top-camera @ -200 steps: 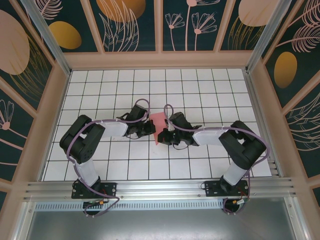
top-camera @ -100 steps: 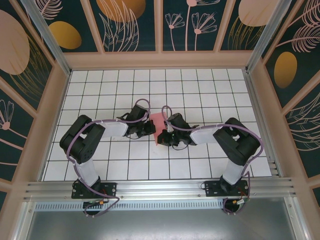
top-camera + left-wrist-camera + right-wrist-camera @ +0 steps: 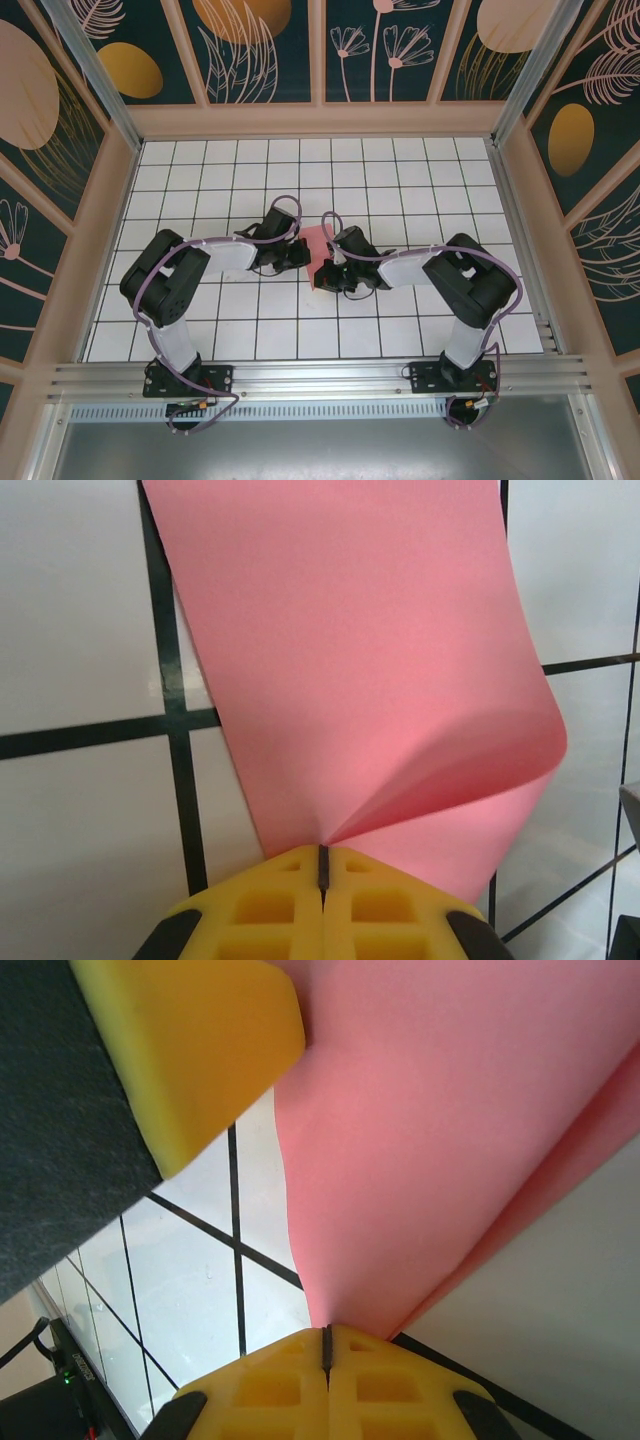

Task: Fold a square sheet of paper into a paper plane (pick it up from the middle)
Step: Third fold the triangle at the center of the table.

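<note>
The square sheet of paper (image 3: 318, 250) is pink-red and held up off the tiles at mid-table, between the two arms. My left gripper (image 3: 303, 252) is shut on its left edge. In the left wrist view the yellow fingertips (image 3: 300, 880) pinch the paper (image 3: 350, 660), which bends over in a soft curl on the right. My right gripper (image 3: 328, 268) is shut on the sheet's near right edge. In the right wrist view that gripper (image 3: 326, 1338) nips the paper (image 3: 450, 1130), with the left gripper's yellow finger (image 3: 190, 1030) at top left. The paper is a bent sheet; no paper plane shape is in view.
The white gridded tabletop (image 3: 400, 180) is walled by a wooden frame (image 3: 318, 120) at the back and sides. An aluminium rail (image 3: 320, 380) runs along the near edge by the arm bases. Open tiles lie behind and in front of the grippers.
The right arm's elbow has swung a little left and back, and its gripper has moved down a little. The paper stays pinched by both grippers.
</note>
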You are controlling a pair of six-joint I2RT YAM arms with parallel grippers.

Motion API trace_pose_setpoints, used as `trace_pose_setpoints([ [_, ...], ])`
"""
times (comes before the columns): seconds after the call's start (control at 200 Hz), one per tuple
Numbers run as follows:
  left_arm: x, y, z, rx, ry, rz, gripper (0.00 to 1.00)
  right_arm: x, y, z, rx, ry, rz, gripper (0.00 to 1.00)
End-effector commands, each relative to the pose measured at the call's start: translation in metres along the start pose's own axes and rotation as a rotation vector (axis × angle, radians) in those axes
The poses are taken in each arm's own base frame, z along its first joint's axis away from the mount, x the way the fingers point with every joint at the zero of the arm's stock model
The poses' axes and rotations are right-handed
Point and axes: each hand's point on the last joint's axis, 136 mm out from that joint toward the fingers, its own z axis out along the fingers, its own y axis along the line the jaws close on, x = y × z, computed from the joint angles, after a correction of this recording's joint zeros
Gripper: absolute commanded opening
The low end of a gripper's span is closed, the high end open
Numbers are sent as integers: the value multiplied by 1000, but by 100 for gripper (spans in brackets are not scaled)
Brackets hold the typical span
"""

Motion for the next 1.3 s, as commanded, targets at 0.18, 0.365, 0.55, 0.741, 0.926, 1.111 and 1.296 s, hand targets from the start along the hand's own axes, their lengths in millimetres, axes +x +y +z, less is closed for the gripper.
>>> trace_pose_setpoints([
  [0.18,-11,-22,-12,68,-31,48,10,2,-13,5,73,12,2,0],
  [0.365,-1,-27,-20,120,-28,37,11,2,-16,7,87,13,20,0],
  [0.55,9,-30,-23,152,-10,41,11,2,-19,8,97,16,38,0],
  [0.741,15,-31,-19,158,3,48,10,2,-21,7,104,15,54,0],
  [0.926,21,-18,-8,125,29,35,8,1,-21,7,104,15,64,0],
  [1.111,25,-9,0,92,44,26,5,-2,-13,4,76,-1,54,0],
  [1.296,25,-4,4,69,46,27,4,-10,7,-5,8,-33,26,0],
])
